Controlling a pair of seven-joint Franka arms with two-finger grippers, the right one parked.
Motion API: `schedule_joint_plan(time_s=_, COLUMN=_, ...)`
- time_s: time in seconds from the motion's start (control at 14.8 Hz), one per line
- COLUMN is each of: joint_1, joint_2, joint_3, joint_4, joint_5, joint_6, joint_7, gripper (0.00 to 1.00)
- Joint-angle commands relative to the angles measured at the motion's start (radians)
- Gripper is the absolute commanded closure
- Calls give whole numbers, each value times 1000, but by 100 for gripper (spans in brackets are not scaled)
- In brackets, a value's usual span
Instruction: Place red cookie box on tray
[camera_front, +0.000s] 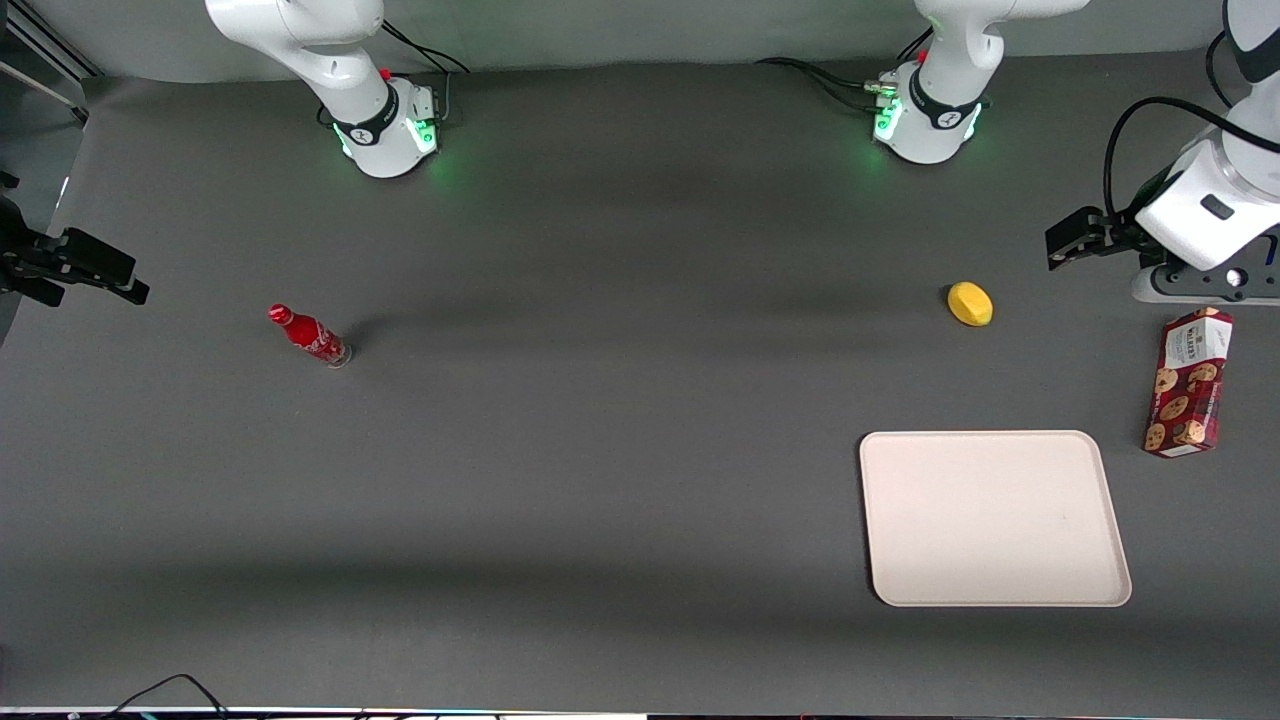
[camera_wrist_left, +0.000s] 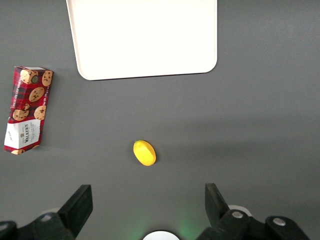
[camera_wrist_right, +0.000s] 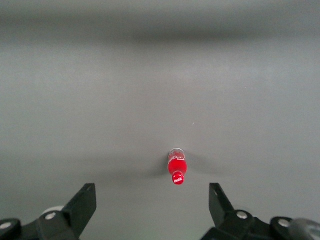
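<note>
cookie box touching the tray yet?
Apart. Front view shows bare table between the red cookie box and the tray; the open gripper hangs above the table, holding nothing.

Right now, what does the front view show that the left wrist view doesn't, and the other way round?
Of the two, only the front view shows the small red bottle toward the parked arm's end of the table, and both arm bases. Of the two, only the left wrist view looks down between the gripper's fingers, spread wide, empty, held above the table. Both show the red cookie box lying beside the tray, not on it, and the lemon farther from the front camera than the tray.
</note>
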Motion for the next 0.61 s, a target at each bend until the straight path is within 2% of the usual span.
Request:
schedule_joint_plan(time_s=0.0, joint_1=-8, joint_2=20, joint_3=3, joint_4=32, joint_5=4, joint_6=-28, joint_7=-19, gripper=0)
schedule_joint_plan(time_s=0.54, joint_1=-5, joint_2=40, joint_3=6, joint_4=38, joint_5=1, joint_6=-39, joint_7=-15, gripper=0)
